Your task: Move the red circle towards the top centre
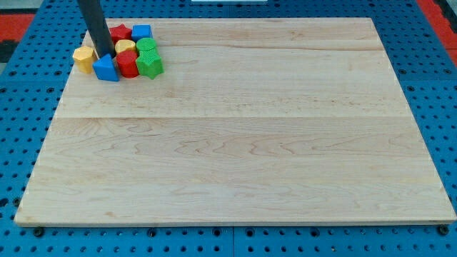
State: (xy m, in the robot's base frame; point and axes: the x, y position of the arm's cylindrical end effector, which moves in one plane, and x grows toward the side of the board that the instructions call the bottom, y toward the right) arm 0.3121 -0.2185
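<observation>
Since I carry no gripper — only a rod, nothing to open or shut — what matters is where my tip [108, 55] sits: touching the blue triangular block [106, 68], with the red circle [128, 63] just beside that block on the view's right, so the top centre lies well apart, further right.

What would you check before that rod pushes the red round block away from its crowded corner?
1. My tip in view: ok, at the cluster's left, just above the blue triangular block.
2. Red round block located: ok, right of the blue one.
3. Tip touching it: not ok.
4. Red block free of neighbours: not ok, the green block and yellow block crowd it.
5. Wooden board bare towards top centre: ok.
</observation>
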